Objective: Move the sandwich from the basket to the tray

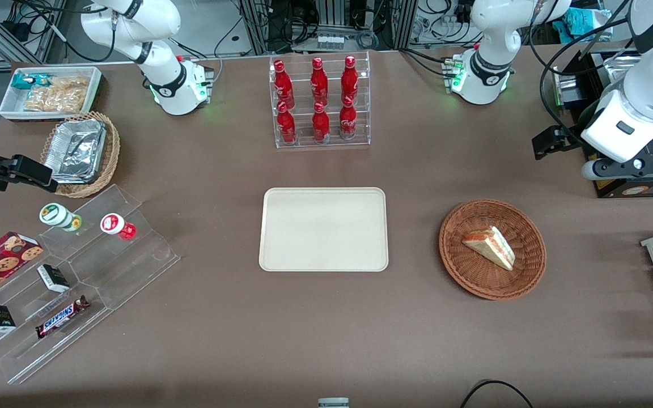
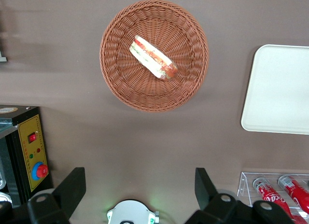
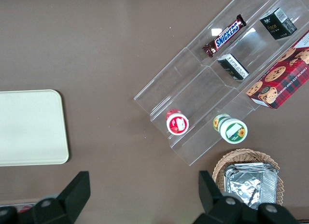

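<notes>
A: Sandwich position first, please. Where does it lie?

B: It lies inside the reddish-brown wicker basket, in the right middle of the front picture. It is the only thing in that basket. It is a white-bread wedge with orange-red and green filling along the cut edge.

A: And the left gripper?

B: It hangs high above the table at the working arm's end, close to that arm's base. Its two black fingers stand wide apart and hold nothing. In the front picture the hand sits at the right edge, higher in the frame than the basket.

A: So which way must it go?

B: I judge that it must travel toward the front camera and then down. In the wrist picture the sandwich shows well apart from the fingers, and its long axis runs diagonally there, so the wrist probably needs a turn to close across the narrow sides.

A: And the goal?

B: The beige tray lies at the centre of the front picture with nothing on it, beside the basket toward the parked arm's end. The step is not yet begun.
</notes>
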`<state>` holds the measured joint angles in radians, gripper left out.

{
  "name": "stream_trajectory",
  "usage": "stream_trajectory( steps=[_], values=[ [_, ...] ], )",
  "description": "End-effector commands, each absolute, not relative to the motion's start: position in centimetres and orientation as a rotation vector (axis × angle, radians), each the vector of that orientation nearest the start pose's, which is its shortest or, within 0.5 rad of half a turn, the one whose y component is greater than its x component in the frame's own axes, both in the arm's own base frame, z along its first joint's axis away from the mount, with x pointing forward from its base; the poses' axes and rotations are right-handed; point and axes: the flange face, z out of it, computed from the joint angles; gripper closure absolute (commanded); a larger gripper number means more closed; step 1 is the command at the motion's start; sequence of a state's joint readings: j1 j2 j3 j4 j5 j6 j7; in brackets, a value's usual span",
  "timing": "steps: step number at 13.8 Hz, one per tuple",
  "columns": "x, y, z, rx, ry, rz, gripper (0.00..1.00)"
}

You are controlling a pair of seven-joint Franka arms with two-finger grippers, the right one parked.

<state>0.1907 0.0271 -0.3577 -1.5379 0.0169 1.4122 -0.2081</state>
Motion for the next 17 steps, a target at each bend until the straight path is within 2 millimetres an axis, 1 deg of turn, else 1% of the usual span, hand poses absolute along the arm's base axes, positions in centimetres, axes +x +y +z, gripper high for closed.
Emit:
stream_trajectory(
  steps=[1, 6, 8, 10, 13, 17],
  values=[
    [53.6, -8.7, 61.8, -3.089, -0.081, 0.200, 0.00],
    [53.8, -8.6, 61.4, -3.090, -0.083, 0.210, 0.00],
    [53.9, -8.4, 60.8, -3.088, -0.085, 0.230, 0.00],
    [54.5, -8.4, 59.9, -3.091, -0.084, 0.240, 0.00],
    [54.9, -8.5, 57.6, -3.090, -0.079, 0.244, 0.00],
    [55.8, -8.6, 53.8, -3.100, -0.074, 0.186, 0.00]
  ],
)
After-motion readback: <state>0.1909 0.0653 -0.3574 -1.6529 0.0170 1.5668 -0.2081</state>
